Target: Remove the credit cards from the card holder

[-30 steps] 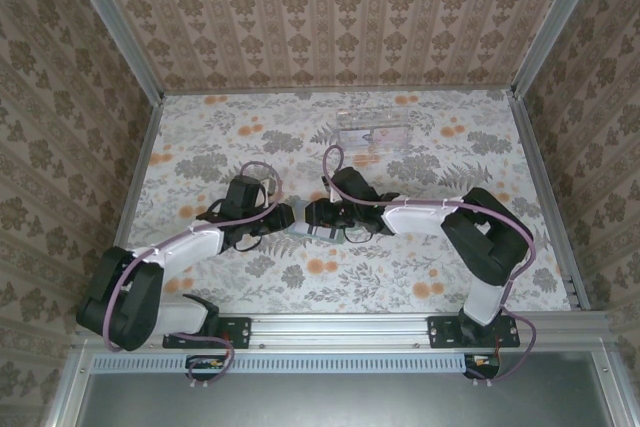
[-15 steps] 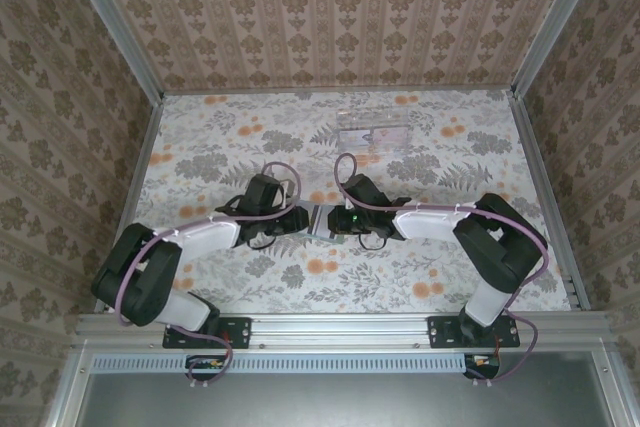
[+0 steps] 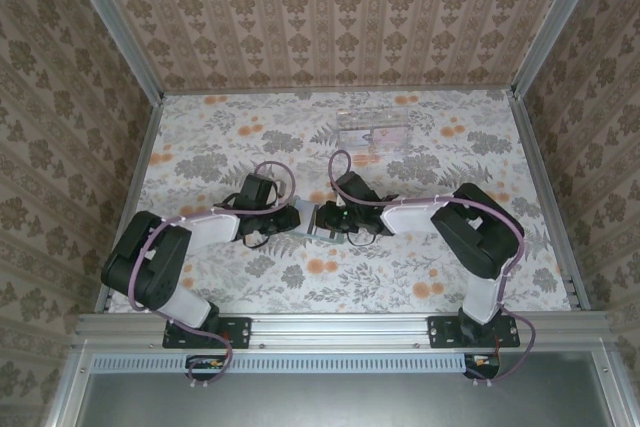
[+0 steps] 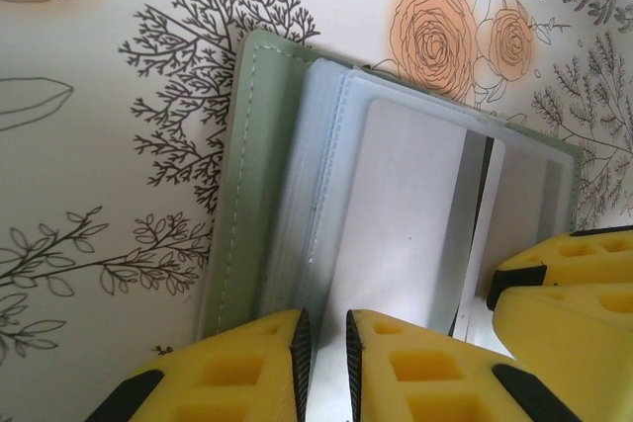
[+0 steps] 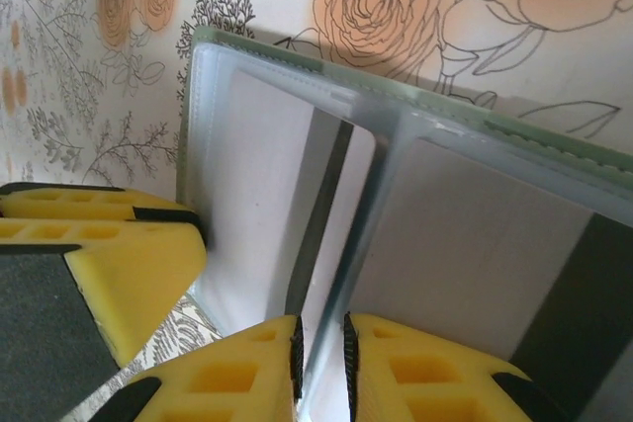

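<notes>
Now card holder (image 4: 242,195) flat, axis unclear; left fingers (image 4: 232,373), right fingers (image 5: 242,373) part open over it.

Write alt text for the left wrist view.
A green card holder lies open on a floral tabletop, a pale, dark-striped card in its clear sleeve. The left gripper is part open over its near edge; the right gripper reaches in beside it.

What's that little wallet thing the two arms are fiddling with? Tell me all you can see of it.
The card holder is a soft pale green cover with stitched edges, lying open on the flowered table. Clear plastic sleeves inside hold pale cards with dark stripes. The left gripper and right gripper are each part open over the sleeves.
</notes>
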